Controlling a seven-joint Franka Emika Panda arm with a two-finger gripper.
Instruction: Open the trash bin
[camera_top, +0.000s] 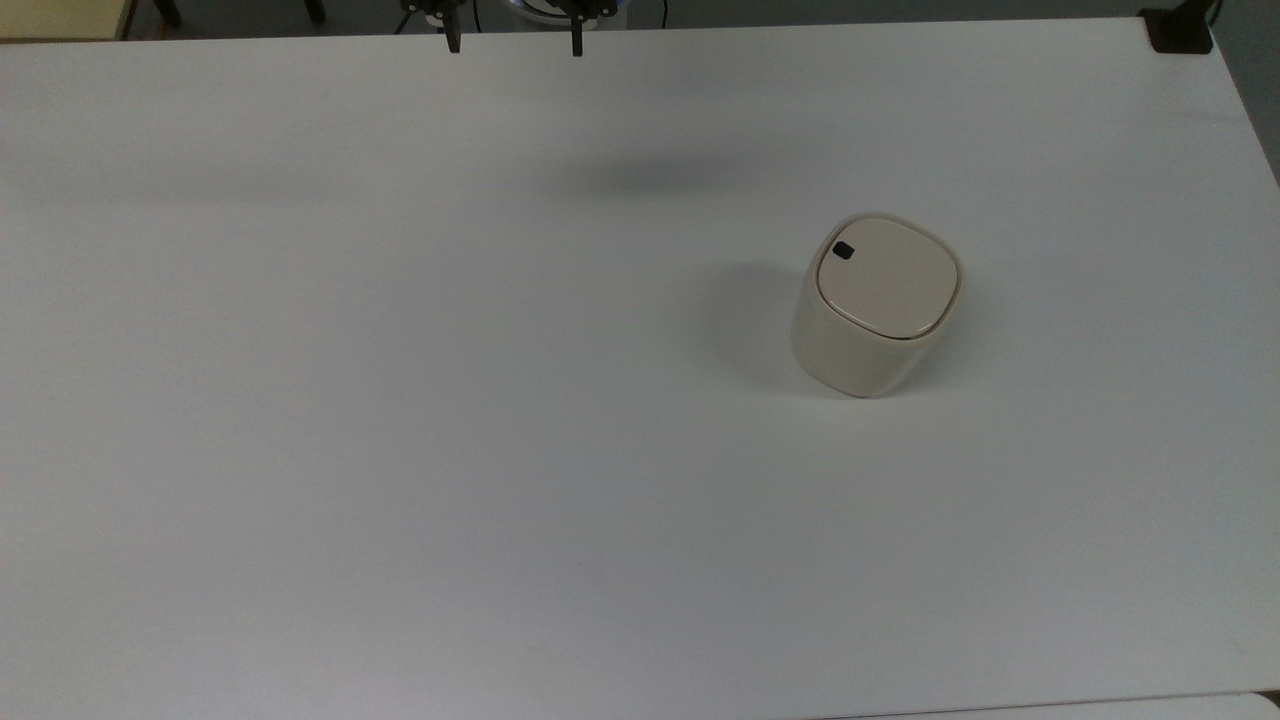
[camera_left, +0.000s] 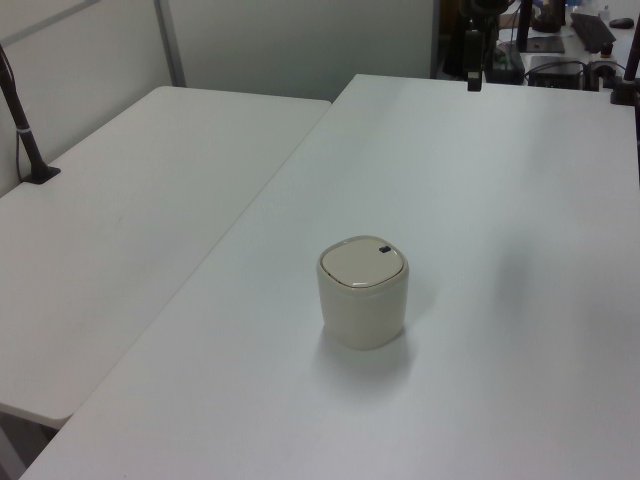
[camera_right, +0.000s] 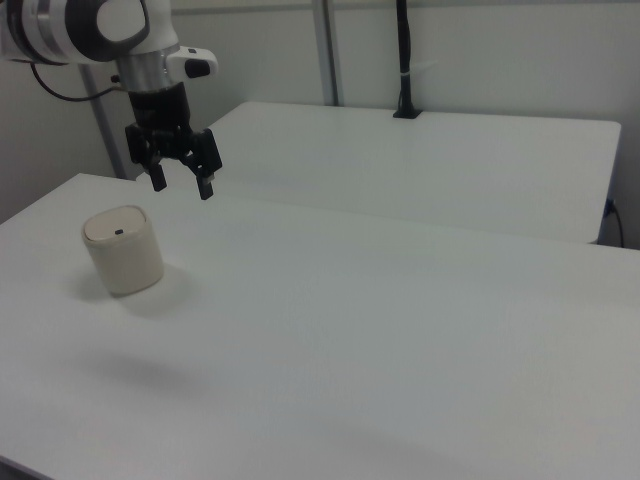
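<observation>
The trash bin (camera_top: 868, 335) is a small cream-beige rounded-square tub standing upright on the white table (camera_top: 400, 400), right of centre in the top view. Its flat lid (camera_top: 890, 280) lies shut, with a small black button (camera_top: 843, 251) near one corner. The bin also appears in the left view (camera_left: 364, 305) and in the right view (camera_right: 124, 258). My gripper (camera_right: 181, 188) hangs open and empty well above the table, apart from the bin, above and to the right of it in the right view. Its two fingertips (camera_top: 453, 45) poke in at the top view's upper edge.
A second white table (camera_left: 120, 220) adjoins this one. A black pole with a clamp (camera_left: 28, 130) stands on that table's far side. Another black clamp (camera_top: 1180, 30) grips the table's corner at the top view's upper right. Equipment and cables (camera_left: 560, 40) crowd the left view's upper right.
</observation>
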